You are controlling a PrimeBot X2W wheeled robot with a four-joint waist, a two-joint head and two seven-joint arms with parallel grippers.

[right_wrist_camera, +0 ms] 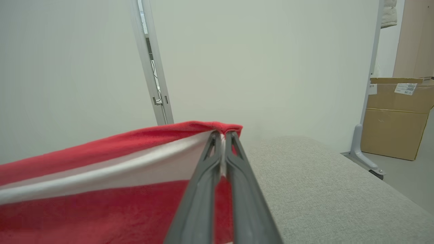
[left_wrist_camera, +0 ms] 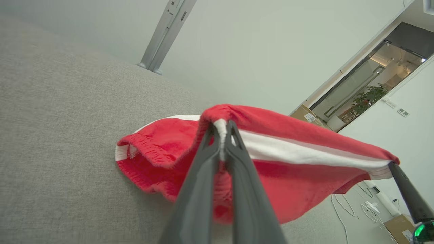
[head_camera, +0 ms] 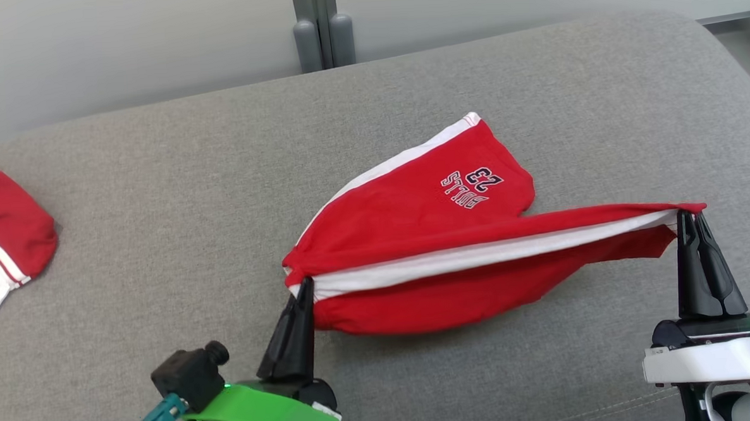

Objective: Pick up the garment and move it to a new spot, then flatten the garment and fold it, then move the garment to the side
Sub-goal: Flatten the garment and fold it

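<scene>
Red shorts [head_camera: 414,234] with a white side stripe, centre of the head view, on the grey fabric cushion [head_camera: 159,201]. My left end effector [head_camera: 305,288], lower centre-left, is clamped tight on the bunched end. My right end effector [head_camera: 689,214], right edge, is pinched closed on the far corner. The stripe edge between them is pulled taut and raised, and the lower fabric sags onto the cushion. The other leg, with its "BULLS 23" print upside down, lies flat toward upper centre. A second garment [head_camera: 3,239], red and white, sits at the left edge, well apart.
</scene>
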